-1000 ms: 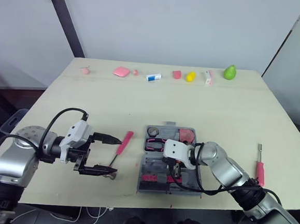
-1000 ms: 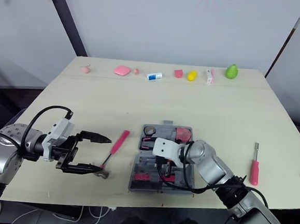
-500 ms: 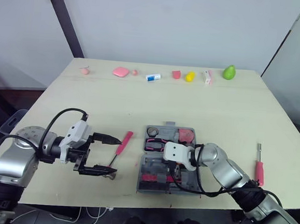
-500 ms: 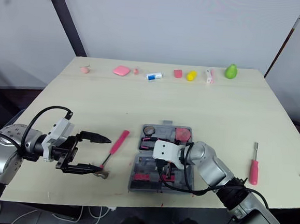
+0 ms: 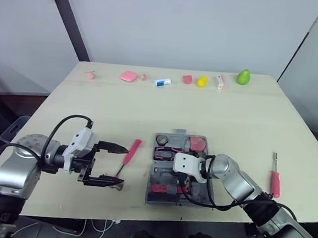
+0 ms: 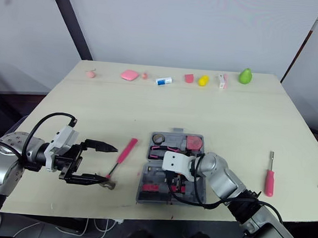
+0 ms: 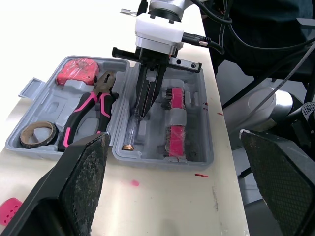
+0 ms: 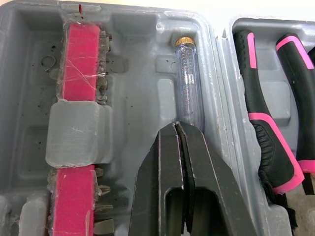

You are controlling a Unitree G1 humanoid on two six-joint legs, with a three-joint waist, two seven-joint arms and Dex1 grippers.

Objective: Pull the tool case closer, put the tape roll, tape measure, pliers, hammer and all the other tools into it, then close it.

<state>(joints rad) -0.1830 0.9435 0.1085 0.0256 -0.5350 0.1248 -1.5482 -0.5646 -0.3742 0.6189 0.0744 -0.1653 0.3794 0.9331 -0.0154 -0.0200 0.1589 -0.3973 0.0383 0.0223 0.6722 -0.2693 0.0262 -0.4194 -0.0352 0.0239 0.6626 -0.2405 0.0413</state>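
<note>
The grey tool case (image 7: 197, 125) lies open near the table's front edge. In it are the tape roll (image 5: 163, 138), the pink tape measure (image 5: 197, 143), the pink-handled pliers (image 5: 165, 151) and a clear-handled screwdriver (image 8: 189, 83). My right gripper (image 5: 185, 183) is shut inside the case, its tips resting on the shaft end of that screwdriver. The pink-handled hammer (image 5: 131, 152) lies on the table left of the case. My left gripper (image 5: 121, 164) is wide open just left of it, one finger on each side of the shaft's lower end.
A red screwdriver (image 5: 276, 182) lies on the table to the right of the case. Small items line the far edge: pink pieces (image 5: 129, 76), a white tube (image 5: 162, 82), a yellow object (image 5: 202, 81), a green pear (image 5: 243, 76).
My right gripper has stayed in place inside the case. The left gripper and the hammer have not moved.
</note>
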